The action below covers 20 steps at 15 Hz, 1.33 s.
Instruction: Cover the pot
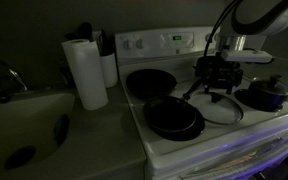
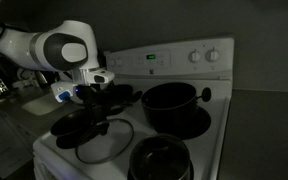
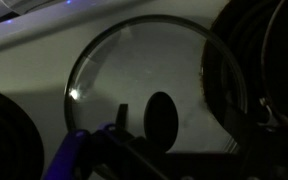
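Observation:
The wide black pot with straight sides stands on a back burner, uncovered. I cannot make it out behind the arm in the exterior view taken from the sink side. A round glass lid with a dark knob lies flat on the stovetop near the front, and it shows in both exterior views. My gripper hangs just above the lid, open, with a finger on each side of the knob. It also shows in the exterior view with the pot and in the wrist view. It holds nothing.
Two flat black frying pans sit on the burners beside the lid. A dark-blue saucepan with a knobbed top stands on its other side. A paper towel roll and a sink are next to the stove. The control panel rises behind.

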Each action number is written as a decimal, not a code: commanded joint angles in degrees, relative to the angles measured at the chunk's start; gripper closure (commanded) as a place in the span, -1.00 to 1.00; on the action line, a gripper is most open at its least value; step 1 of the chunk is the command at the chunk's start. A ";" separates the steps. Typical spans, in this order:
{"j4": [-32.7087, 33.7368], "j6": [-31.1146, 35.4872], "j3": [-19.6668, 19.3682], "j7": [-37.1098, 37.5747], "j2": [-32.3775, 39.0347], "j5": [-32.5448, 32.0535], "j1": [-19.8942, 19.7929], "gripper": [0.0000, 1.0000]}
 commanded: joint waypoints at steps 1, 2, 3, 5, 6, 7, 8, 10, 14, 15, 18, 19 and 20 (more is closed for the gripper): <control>-3.43 3.15 -0.35 -6.00 -0.61 2.49 -0.43 -1.00; -4.11 4.33 -0.47 -7.42 -0.34 3.14 -0.43 -1.00; -4.82 6.24 -0.59 -9.08 0.09 4.23 -0.37 -1.00; -6.16 10.35 -0.65 -12.03 0.51 5.26 -0.25 -1.00; -6.72 12.45 -0.66 -13.20 0.74 5.15 -0.27 -1.00; -6.96 14.05 -0.65 -13.92 0.99 4.78 -0.31 -1.00; -7.12 15.33 -0.69 -14.84 1.16 4.95 -0.24 -1.00; -7.03 16.58 -0.61 -15.50 1.54 4.63 -0.17 -1.00; -6.81 17.25 -0.74 -16.79 1.84 4.88 -0.20 -0.32; -6.82 17.26 -0.81 -17.02 1.80 5.05 -0.23 -0.15; -6.79 16.84 -0.96 -16.86 1.70 5.00 -0.34 0.24; -6.67 16.36 -1.00 -16.03 1.57 4.54 -0.47 0.41; -6.57 15.90 -0.98 -14.92 1.43 3.84 -0.62 0.53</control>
